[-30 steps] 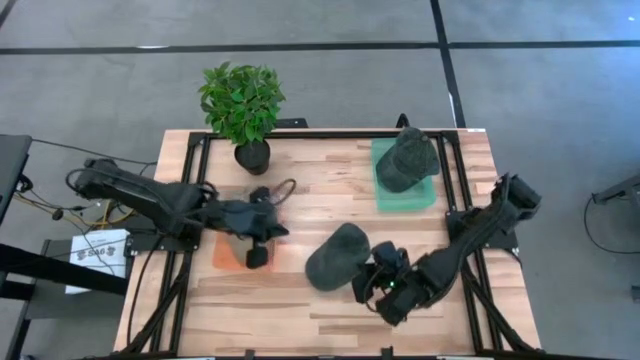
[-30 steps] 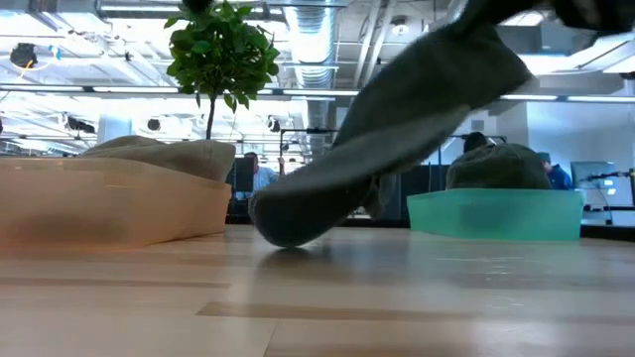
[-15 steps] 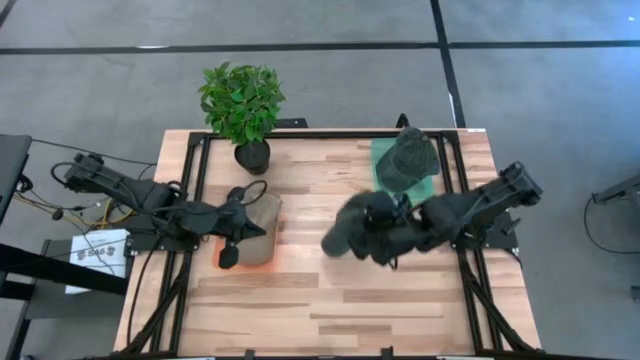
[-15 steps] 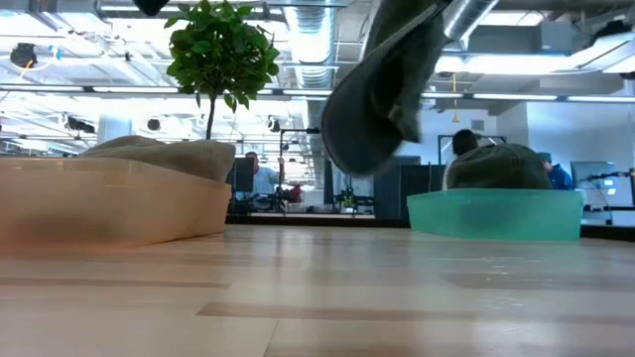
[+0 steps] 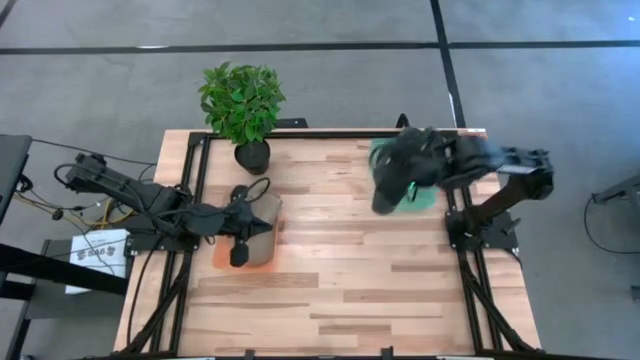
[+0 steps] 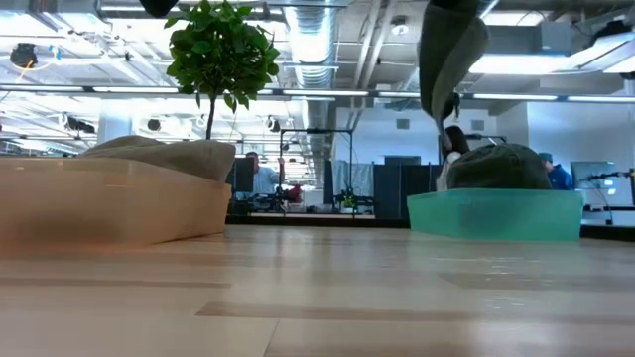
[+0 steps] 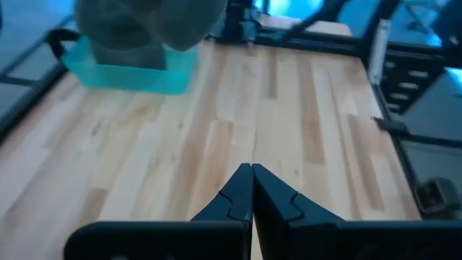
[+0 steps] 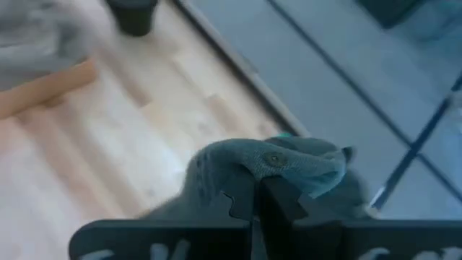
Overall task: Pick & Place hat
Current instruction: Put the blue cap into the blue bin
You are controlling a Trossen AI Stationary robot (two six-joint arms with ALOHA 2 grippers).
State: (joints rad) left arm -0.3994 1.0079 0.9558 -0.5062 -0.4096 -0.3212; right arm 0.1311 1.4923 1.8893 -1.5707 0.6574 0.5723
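My right gripper (image 5: pixel 418 165) is shut on a dark green hat (image 5: pixel 390 180), held high over the teal bin (image 5: pixel 428 196) at the table's far right. In the low view this hat (image 6: pixel 451 55) hangs above a second dark hat (image 6: pixel 496 167) resting in the teal bin (image 6: pixel 496 216). My left gripper (image 5: pixel 240 238), shut, hovers over the orange bin (image 5: pixel 222 255) at the table's left, where a tan hat (image 5: pixel 262 222) lies. The left wrist view shows its shut fingers (image 7: pixel 251 191) above bare wood. My right gripper pinches a bunched fold of the dark green hat's crown (image 8: pixel 271 160) between its two fingers (image 8: pixel 238 198). The arm reaches in from the table's right. The hat is lifted clear and hangs slack below the fingers (image 6: pixel 451 69), over the teal bin.
A potted plant (image 5: pixel 242 105) stands at the far edge, left of centre, close behind the orange bin. The table's middle and near part is bare wood (image 5: pixel 340 270). Black frame rails run along both sides (image 5: pixel 190 200). People and desks show in the room beyond (image 6: pixel 260 174).
My right gripper has carried the dark green hat from the table's near middle up and toward the far right, from touching the wood to hanging clear over the teal bin. My left gripper has drawn back slightly toward the left edge, uncovering the tan hat.
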